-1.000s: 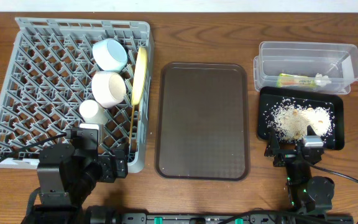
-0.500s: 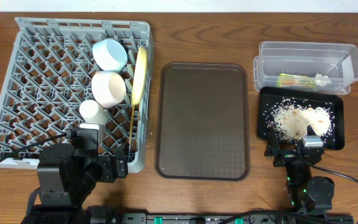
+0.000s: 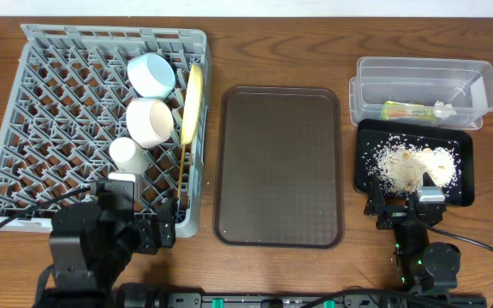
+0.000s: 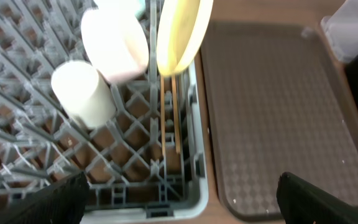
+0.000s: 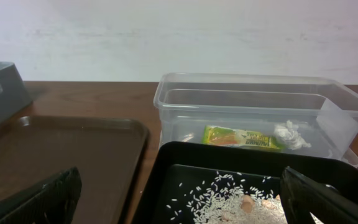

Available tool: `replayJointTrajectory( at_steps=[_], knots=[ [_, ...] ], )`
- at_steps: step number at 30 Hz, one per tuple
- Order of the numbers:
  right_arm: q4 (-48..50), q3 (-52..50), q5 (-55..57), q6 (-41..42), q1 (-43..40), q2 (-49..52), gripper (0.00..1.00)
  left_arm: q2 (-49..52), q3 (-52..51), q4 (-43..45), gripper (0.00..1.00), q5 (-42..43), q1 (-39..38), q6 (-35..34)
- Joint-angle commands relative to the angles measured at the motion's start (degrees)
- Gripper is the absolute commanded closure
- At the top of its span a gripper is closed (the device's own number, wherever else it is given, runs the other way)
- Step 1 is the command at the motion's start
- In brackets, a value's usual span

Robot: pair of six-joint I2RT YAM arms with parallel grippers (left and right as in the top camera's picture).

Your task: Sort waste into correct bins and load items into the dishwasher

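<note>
The grey dish rack took up the left part of the worktop, from the far edge almost to the near edge. Toward its right side the light blue bowl sat nearest the far edge. The white bowl came next and then the small white cup, each leaning among the pegs. The yellow plate stood on edge by the rack's right wall. The chopsticks lay along that wall, on the plate's near side. The brown serving tray lay at the middle of the worktop.

By the far-right corner stood the clear tub, with the green-and-yellow wrapper on its floor. Just on its near side lay the black tray, with the rice crumbs heaped on it.

The left gripper hung at the near edge over the rack's near-right corner. Its fingers were spread wide with nothing between them. The right gripper sat at the near edge, its fingers reaching over the near edge of the black tray. Its fingers were likewise wide apart and empty
</note>
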Motion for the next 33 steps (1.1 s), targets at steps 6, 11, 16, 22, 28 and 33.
replayJointTrajectory(
  at_steps=[6, 11, 16, 22, 28, 33],
  knots=[
    [-0.3, -0.1, -0.3, -0.7, -0.2, -0.2, 0.01, -13.7, -16.9, 12.1, 0.03, -0.1, 0.1, 2.8],
    [-0.3, -0.1, -0.3, -0.7, -0.2, -0.2, 0.01, -24.3, -32.8, 29.5, 0.03, -0.1, 1.2, 1.9],
    [-0.3, -0.1, -0.3, -0.7, -0.2, -0.2, 0.01, -29.1, -42.2, 44.0, 0.03, -0.7, 1.7, 1.7],
    [-0.3, -0.1, -0.3, -0.7, -0.2, -0.2, 0.01, -29.4, -50.0, 57.6, 0.03, -3.9, 1.7, 1.7],
    [-0.3, -0.1, -0.3, -0.7, -0.2, -0.2, 0.01, -29.4, -50.6, 53.3, 0.03, -4.0, 1.6, 1.7],
    [-0.3, -0.1, -0.3, -0.7, -0.2, -0.2, 0.01, -29.4, -50.6, 53.4, 0.03, -4.0, 1.6, 1.7]
  ],
)
